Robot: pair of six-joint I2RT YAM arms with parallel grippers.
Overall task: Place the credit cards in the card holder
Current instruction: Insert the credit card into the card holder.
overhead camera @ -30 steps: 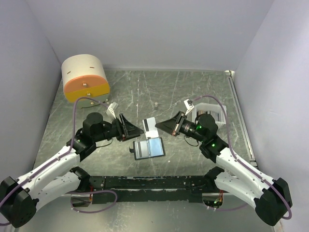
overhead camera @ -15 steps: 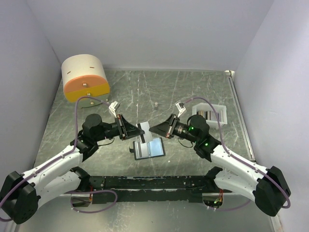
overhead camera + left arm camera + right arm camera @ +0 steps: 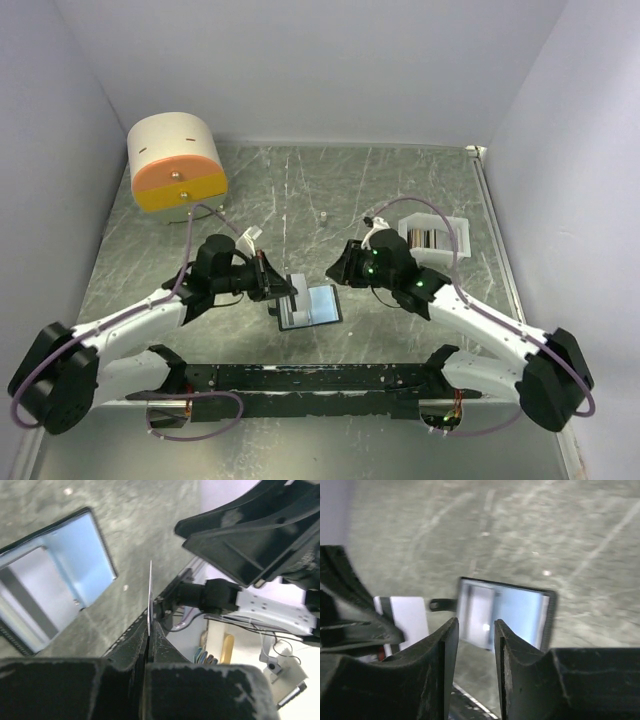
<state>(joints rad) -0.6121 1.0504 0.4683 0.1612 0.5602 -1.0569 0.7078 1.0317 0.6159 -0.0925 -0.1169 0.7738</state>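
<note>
The left jaws are clamped on one credit card (image 3: 150, 587), which shows edge-on in the middle of the left wrist view and as a pale slip just left of centre in the top view. The card holder (image 3: 309, 307) lies open on the desk (image 3: 400, 180) just beside that card, bluish pockets up, at the centre of the top view. The right jaws stand apart with nothing between them, just to the right of the holder, whose inner face shows through their gap in the right wrist view. More credit cards (image 3: 425, 238) sit in the white tray (image 3: 458, 235) at the right of the top view.

The step in hand looks like sliding the held card into a pocket. To do it well, bring the card's leading edge to the pocket mouth at a shallow angle, square it with the slot, and push along the pocket rather than down, since the light holder will likely skate on the smooth desk. The free right jaws could pin the holder's far flap first
</note>
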